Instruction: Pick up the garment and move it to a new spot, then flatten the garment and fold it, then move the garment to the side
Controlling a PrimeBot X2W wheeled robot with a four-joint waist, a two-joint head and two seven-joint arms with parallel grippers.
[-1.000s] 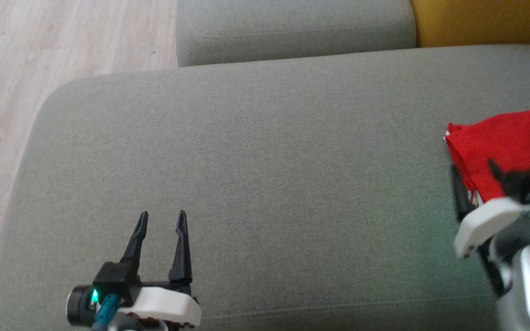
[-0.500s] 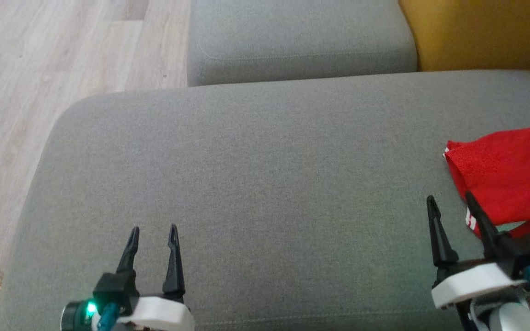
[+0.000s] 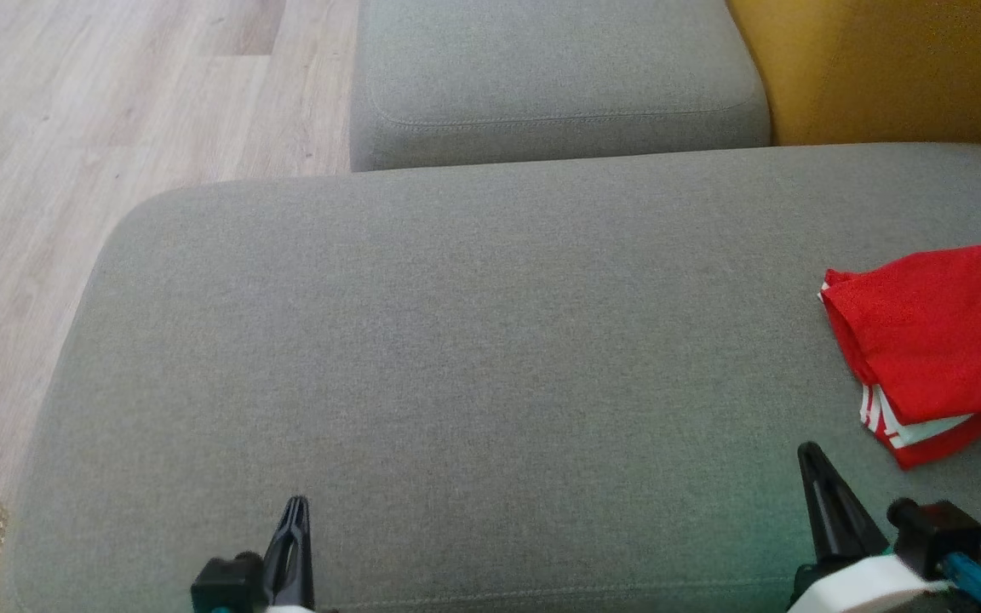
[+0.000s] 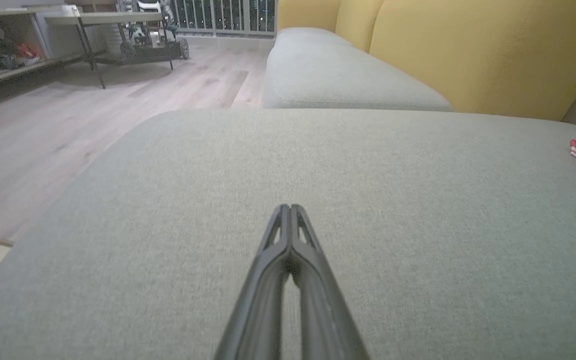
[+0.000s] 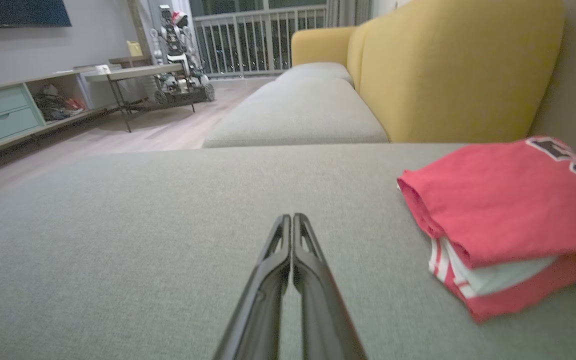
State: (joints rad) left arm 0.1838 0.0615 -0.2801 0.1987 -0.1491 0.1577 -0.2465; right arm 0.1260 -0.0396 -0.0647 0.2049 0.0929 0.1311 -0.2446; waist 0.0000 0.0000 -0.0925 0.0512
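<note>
Garment (image 3: pixel 933 340), red and folded, lies at the cushion's (image 3: pixel 456 340) right edge. Left gripper (image 4: pixel 288 207) and right gripper (image 5: pixel 292 217), at the near edge, are both pinched closed, empty.

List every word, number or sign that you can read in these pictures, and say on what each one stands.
No text can be read in full.
red garment: dark print with a white outline on its top face, blurred and cut off at the picture's edge; unreadable.
</note>
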